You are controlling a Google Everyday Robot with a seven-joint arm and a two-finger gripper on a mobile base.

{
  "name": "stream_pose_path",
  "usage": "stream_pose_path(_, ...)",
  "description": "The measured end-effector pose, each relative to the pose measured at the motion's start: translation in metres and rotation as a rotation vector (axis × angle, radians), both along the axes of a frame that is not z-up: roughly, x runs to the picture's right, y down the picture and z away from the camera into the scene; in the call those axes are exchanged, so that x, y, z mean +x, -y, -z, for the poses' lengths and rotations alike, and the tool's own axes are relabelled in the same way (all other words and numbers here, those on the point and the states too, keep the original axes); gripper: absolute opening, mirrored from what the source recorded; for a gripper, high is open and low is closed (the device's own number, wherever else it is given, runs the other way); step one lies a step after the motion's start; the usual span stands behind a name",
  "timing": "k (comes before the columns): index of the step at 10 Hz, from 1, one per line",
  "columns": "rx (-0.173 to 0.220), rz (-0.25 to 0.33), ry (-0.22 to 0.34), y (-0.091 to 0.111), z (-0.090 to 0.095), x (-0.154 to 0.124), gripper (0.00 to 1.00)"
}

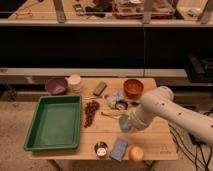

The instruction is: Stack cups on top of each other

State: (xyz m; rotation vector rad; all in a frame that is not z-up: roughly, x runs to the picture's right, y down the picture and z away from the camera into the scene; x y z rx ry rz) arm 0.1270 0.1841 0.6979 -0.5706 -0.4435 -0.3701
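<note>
Camera view gives us the gripper [127,120] at the end of the white arm [165,107], low over the middle of the wooden table [160,145], its fingers pressed together. We cannot tell whether there is a cup between them, let alone how one would stand or which way its mouth would face. The fingertips are just right of the table's centre.

Just behind the gripper lie a yellow banana [113,114] and a crumpled silvery bag [116,98], with the orange bowl [133,88] beyond them. To the left we see a dark bunch of grapes [91,111], then the green tray [55,145].

At the front edge the dark silvery cup [101,149] stands upright, mouth up, showing its pale inside. A blue packet [119,148] lies just beside it, then a round orange fruit [135,153]; any print on the packet is too blurred for us to read.

At the back left the cream-white cup [75,82] stands upright beside the purple bowl [56,85], well apart from the other cup. A grey block [100,88] lies near it.
</note>
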Motion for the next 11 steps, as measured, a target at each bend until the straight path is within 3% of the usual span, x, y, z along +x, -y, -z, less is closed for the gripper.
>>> stream_pose_path(3,-0.007,0.002,0.067,0.001,0.031,-0.023,0.0)
stream_pose_path(5,-0.019,0.036,0.131,-0.02,0.039,-0.051,0.0)
stream_pose_path(7,-0.035,0.095,0.232,-0.049,0.049,-0.09,0.0)
stream_pose_path(9,-0.043,0.148,0.318,-0.073,0.061,-0.112,0.0)
stream_pose_path(10,-0.033,0.186,0.376,-0.079,0.068,-0.124,0.0)
stream_pose_path(11,-0.027,0.205,0.398,-0.079,0.071,-0.127,0.0)
